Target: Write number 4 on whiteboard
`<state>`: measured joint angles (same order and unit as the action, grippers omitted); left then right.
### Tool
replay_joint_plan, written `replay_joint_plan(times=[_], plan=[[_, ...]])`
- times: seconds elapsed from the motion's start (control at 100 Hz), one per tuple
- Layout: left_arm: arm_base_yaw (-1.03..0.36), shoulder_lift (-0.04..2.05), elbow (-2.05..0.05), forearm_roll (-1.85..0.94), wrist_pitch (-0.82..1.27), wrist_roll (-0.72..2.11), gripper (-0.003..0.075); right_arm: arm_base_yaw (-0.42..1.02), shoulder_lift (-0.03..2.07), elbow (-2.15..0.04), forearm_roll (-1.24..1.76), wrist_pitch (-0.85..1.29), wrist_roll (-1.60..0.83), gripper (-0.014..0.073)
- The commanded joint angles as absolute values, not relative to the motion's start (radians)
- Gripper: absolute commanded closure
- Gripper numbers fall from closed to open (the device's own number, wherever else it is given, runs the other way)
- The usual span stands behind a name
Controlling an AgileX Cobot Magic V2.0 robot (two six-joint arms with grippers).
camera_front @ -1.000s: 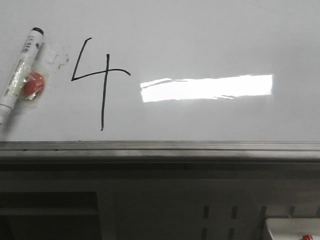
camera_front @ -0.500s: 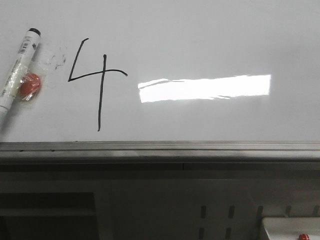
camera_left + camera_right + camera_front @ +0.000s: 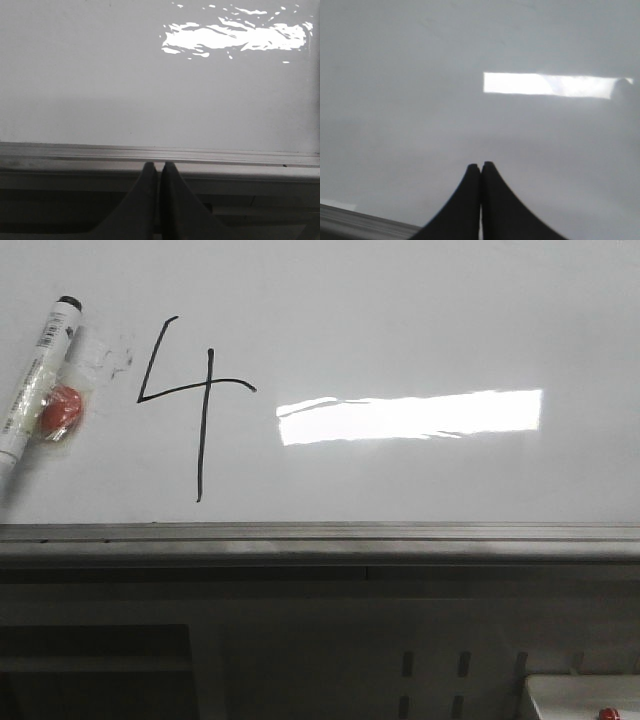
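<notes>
A thin black open-topped number 4 (image 3: 195, 400) is drawn on the left part of the glossy whiteboard (image 3: 400, 310). A white marker with a black cap (image 3: 38, 365) rests against the board left of the 4, beside a red round magnet (image 3: 60, 410) under clear tape. Neither gripper shows in the front view. In the left wrist view my left gripper (image 3: 160, 165) is shut and empty, its tips in front of the board's grey bottom rail (image 3: 225, 157). In the right wrist view my right gripper (image 3: 480, 165) is shut and empty, facing bare whiteboard (image 3: 395, 75).
A bright rectangular light reflection (image 3: 410, 417) lies right of the 4. The grey metal rail (image 3: 320, 538) runs along the board's bottom, with a dark frame below it. A white box with a red part (image 3: 585, 695) sits at the lower right. Faint grey smudges (image 3: 118, 355) lie near the marker.
The front view's picture slid slightly left between one second and half a second ago, then held. The 4, marker and magnet keep their places on the board.
</notes>
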<state>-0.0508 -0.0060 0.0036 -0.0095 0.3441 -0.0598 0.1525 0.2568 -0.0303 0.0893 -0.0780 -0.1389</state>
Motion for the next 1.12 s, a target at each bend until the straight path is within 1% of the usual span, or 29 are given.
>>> replay_joint_plan(times=[0.0,0.1,0.13,0.25,0.3,0.39,1.11], plan=[[-0.046,-0.03,0.039,-0.018,0.302,-0.062,0.0741,0.098,0.199,-0.005,0.109,-0.147,-0.135,0.0645],[-0.046,-0.03,0.039,-0.018,0.302,-0.062,0.0741,0.031,0.105,0.033,0.116,-0.034,-0.107,0.0645],[-0.046,-0.03,0.039,-0.018,0.302,-0.062,0.0741,0.005,0.075,0.033,0.116,0.043,-0.102,0.0645],[-0.046,-0.03,0.039,-0.018,0.302,-0.062,0.0741,-0.111,-0.027,0.033,0.116,0.221,-0.102,0.0645],[-0.046,-0.03,0.039,-0.018,0.302,-0.062,0.0741,-0.13,-0.025,0.033,0.116,0.256,-0.102,0.0645],[-0.046,-0.03,0.039,-0.018,0.302,-0.062,0.0741,-0.12,-0.025,0.033,0.094,0.318,-0.102,0.0645],[-0.046,-0.03,0.039,-0.018,0.302,-0.062,0.0741,-0.114,-0.025,0.033,0.09,0.318,-0.104,0.0645]])
